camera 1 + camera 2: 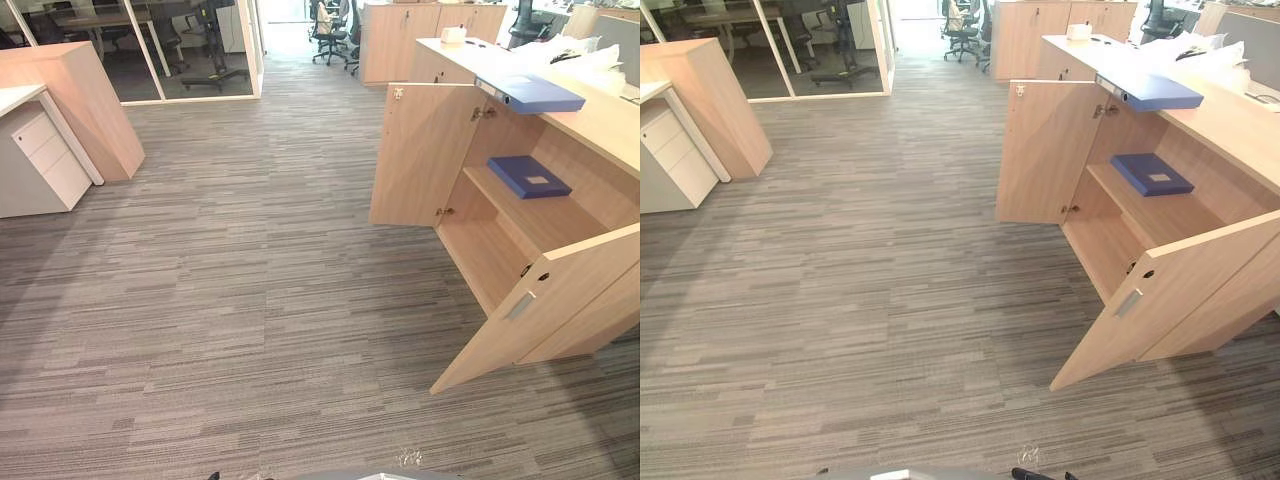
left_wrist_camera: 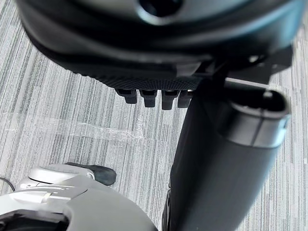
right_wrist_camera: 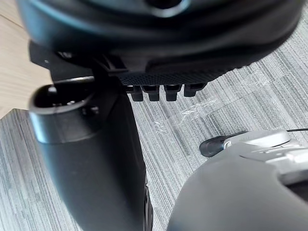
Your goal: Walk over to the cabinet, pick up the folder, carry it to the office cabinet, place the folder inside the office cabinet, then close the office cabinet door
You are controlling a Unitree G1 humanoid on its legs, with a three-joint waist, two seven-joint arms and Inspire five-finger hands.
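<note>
1. The cabinet (image 1: 600, 125) stands open to my right. I should walk round its near door (image 1: 540, 300) and square up to the front edge.
2. The folder (image 1: 535, 93) lies on the cabinet's top, overhanging the front edge. A second blue folder (image 1: 528, 175) sits on the inner shelf.
3. My left hand (image 2: 144, 77) and right hand (image 3: 168, 74) hang with fingers straight and hold nothing. I'd raise them only once in reach.

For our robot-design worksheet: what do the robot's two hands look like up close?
The left hand and right hand are alike: nearly black, with a smooth rounded shell and a finely dotted palm patch. A row of blocky dark fingers juts from it, beside a thick, tube-like thumb.
</note>
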